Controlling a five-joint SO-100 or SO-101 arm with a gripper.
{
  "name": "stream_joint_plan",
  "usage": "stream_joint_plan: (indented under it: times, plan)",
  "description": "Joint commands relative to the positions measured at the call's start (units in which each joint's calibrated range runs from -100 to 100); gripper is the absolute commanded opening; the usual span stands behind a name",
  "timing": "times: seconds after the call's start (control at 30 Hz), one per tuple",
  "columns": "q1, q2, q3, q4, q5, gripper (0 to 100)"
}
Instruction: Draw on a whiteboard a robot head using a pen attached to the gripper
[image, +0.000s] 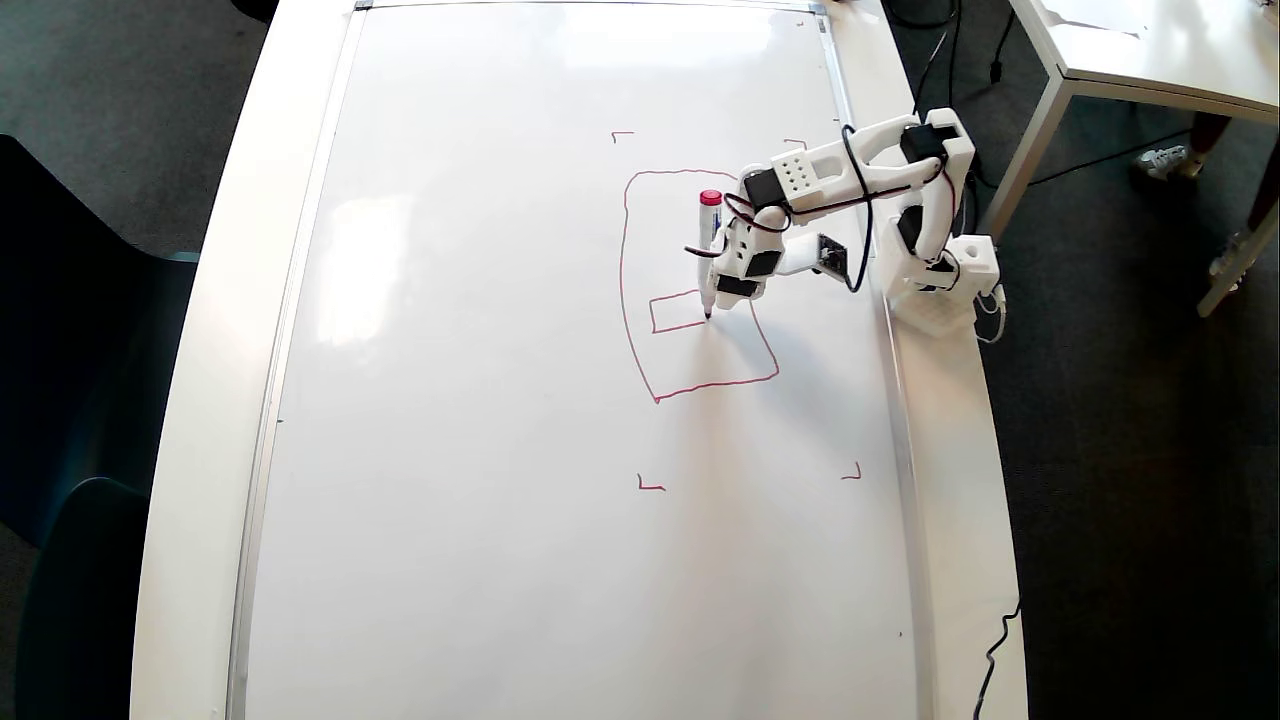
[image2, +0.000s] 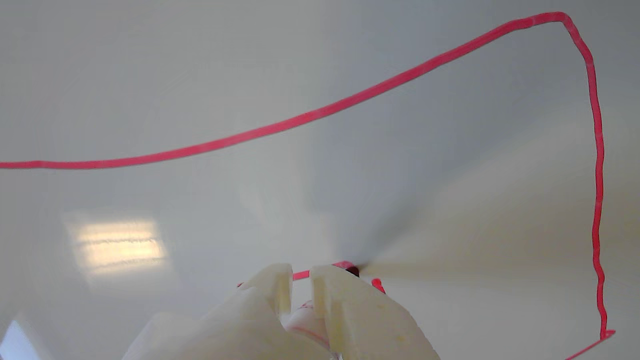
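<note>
The whiteboard (image: 480, 400) fills most of the overhead view and the whole wrist view (image2: 200, 75). The robot head (image: 622, 290) is a red rounded outline with one small rectangle (image: 652, 315) inside, at the board's right half. In the wrist view its outline (image2: 350, 102) crosses the top and runs down the right. My gripper (image: 722, 290) is shut on the pen (image: 709, 240), which stands nearly upright, red cap up. The dark tip touches the board at the small rectangle's lower right corner. In the wrist view the gripper (image2: 300, 275) holds the pen (image2: 307, 320).
Red corner marks (image: 650, 486) (image: 853, 474) (image: 622, 134) frame the drawing. The arm's base (image: 940, 290) stands on the white table rim at the right. A separate white table (image: 1150, 50) is at the top right. A black cable (image: 1000, 640) hangs at the lower right edge.
</note>
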Motion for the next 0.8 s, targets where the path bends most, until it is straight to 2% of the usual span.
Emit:
stream_joint_plan:
  times: [0.0, 0.27, 0.5, 0.77]
  plan:
    - [0.05, -1.46, -3.03, 0.53, -0.17, 1]
    - [3.58, -2.05, -18.55, 12.52, 1.17, 1]
    - [13.01, -2.05, -16.37, 12.78, 6.1, 1]
    - [17.06, -0.79, -15.65, 12.44, 7.87, 1]
